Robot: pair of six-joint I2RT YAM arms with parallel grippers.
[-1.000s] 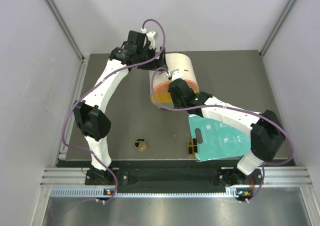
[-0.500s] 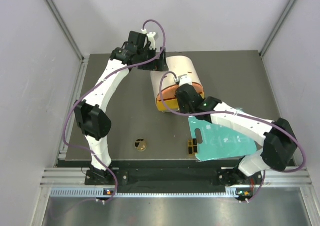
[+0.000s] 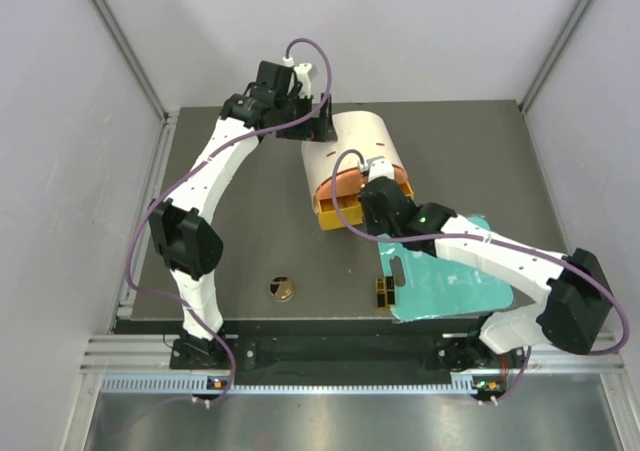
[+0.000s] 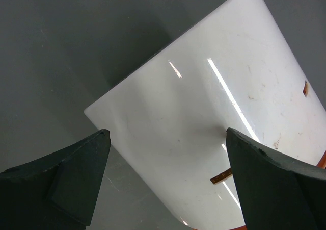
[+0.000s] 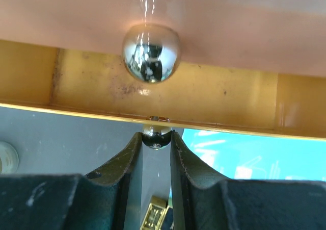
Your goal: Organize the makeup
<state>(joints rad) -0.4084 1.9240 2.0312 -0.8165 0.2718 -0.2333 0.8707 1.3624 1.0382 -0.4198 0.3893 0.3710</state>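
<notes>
Dark grey surface (image 3: 230, 231) inside grey walls; everything is placed relative to the cream-and-orange box (image 3: 360, 141).

- Near edge, well short of the box: the round gold-rimmed compact (image 3: 281, 289) lies loose to the near-left. The black-and-gold piece (image 3: 384, 292) is to the near-right, right at the edge of the teal board (image 3: 445, 283). Nothing is holding either one.
- The two tubes aren't in view, so I can't say where they are.
- At the box's near end, the right gripper (image 3: 352, 209) is clenched on a small chrome knob (image 5: 156, 136). That's the pull of the yellow drawer (image 3: 333, 213), which stands part-way out of the box. A second, larger knob (image 5: 151, 51) sits on the orange front above it.
- At the box's far end, the left gripper (image 4: 167, 134) is spread wide, both fingers over the cream top. It looks like a brace. I can't tell whether the pads actually touch.

My read is that this is the drawer-opening step and no makeup has been stowed yet.

Next move:
- Pull the knob straight out along the drawer axis, with the left side stopping the box from sliding.
- Let go of the knob.
- Pick up the black-and-gold piece, since it's closest to the drawer mouth. It's flat and small, so it needs a low pinch.
</notes>
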